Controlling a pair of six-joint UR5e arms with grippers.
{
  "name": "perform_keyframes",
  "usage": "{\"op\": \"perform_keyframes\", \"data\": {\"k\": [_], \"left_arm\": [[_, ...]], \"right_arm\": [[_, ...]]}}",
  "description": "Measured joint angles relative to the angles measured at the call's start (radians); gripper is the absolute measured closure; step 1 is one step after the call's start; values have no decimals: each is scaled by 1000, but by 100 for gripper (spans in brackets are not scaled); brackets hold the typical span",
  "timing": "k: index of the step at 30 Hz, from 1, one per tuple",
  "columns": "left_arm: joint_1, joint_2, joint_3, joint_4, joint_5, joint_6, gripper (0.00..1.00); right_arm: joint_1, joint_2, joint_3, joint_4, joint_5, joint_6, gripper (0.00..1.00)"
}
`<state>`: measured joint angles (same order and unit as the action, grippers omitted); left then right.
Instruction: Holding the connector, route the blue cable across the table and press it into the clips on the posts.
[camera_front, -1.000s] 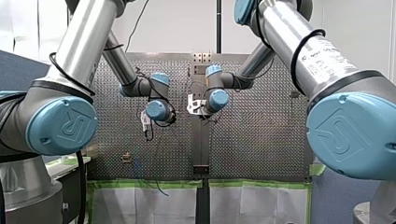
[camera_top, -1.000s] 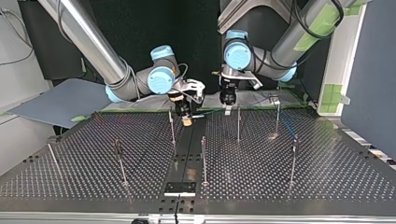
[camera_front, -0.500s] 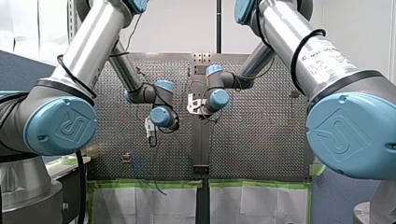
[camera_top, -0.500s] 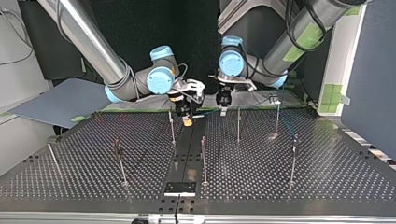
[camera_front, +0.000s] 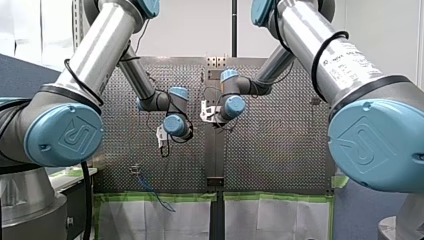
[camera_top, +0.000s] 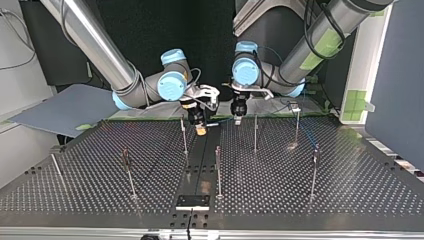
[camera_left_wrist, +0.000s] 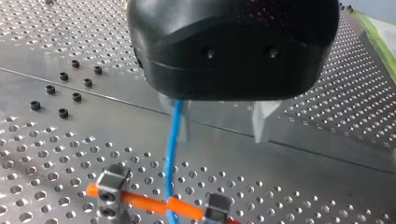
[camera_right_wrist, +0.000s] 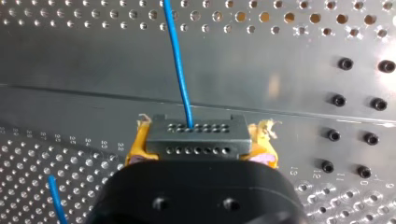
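Observation:
My right gripper (camera_right_wrist: 198, 149) is shut with its yellow pads on the dark grey connector (camera_right_wrist: 196, 135). The blue cable (camera_right_wrist: 180, 60) leaves the connector's face and runs ahead over the plate. In the top view this gripper (camera_top: 200, 129) hangs over the table's far middle strip. My left gripper (camera_top: 238, 119) hangs close beside it. In the left wrist view its metal fingers (camera_left_wrist: 264, 123) stand apart and blurred, and the blue cable (camera_left_wrist: 172, 154) hangs down against one finger, inside the gap. My left gripper (camera_left_wrist: 222, 135) is open.
Several thin posts stand on the perforated table (camera_top: 350, 190), the nearest to the grippers being post (camera_top: 184, 136) and post (camera_top: 255, 134). Below my left gripper lies an orange bar (camera_left_wrist: 149, 201) between two small metal blocks. Slack blue cable (camera_front: 150, 192) hangs at the table's near edge.
My left arm has shifted a little toward my right gripper and still hangs beside it. The slack cable at the front view's lower left has shifted. My right arm has stayed still.

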<state>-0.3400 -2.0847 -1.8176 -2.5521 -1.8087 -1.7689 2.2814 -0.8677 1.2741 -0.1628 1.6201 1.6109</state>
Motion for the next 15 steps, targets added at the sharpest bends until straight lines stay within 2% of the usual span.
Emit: {"op": "perform_keyframes", "data": {"k": [1,2,10,15], "left_arm": [[0,0,0,1,-1,-1,93],[0,0,0,2,-1,-2,100],[-3,0,1,36,5,-38,100],[-5,1,1,40,3,-42,100]], "right_arm": [[0,0,0,0,0,0,100],[0,0,0,0,0,0,100],[0,0,0,0,0,0,100],[-1,-1,0,0,0,-1,100]]}}
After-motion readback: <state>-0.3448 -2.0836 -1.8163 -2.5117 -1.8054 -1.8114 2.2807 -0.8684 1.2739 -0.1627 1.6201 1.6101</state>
